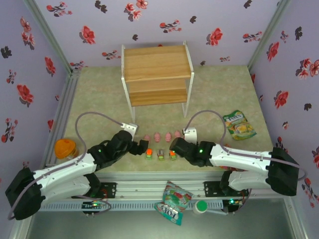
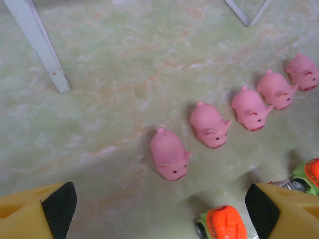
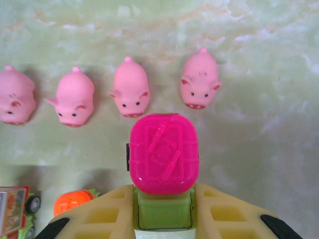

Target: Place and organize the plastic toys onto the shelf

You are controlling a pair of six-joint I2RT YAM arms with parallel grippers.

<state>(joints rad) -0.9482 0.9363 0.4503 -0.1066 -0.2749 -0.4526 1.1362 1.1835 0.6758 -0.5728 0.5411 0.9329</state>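
A: Is the right gripper point(image 3: 164, 211) gripping anything?
B: It's clamping the green base of the small pink-topped blocky plastic toy point(image 3: 164, 154), just beside the tiny pink plastic pigs point(image 3: 130, 89). I'd be lifting it straight up before heading for the two-tier wooden shelf point(image 1: 157, 62).
A: And the left gripper point(image 2: 159, 209)?
B: It's hanging with its jaws apart above those pigs

Five pink pigs point(image 2: 249, 108) stand in one row on the counter point(image 1: 99, 94). There are four blocky toys with green bases: two orange-topped toys point(image 1: 148, 151), one grey-topped toy point(image 1: 160, 153) and one pink-topped toy point(image 3: 164, 154). One shelf point(image 1: 157, 62) has two wooden boards. One orange round object point(image 1: 65, 148) sits at the left edge. Two snack bags lie at the right, and what looks like two more bags point(image 1: 174, 196) overlap at the near edge.
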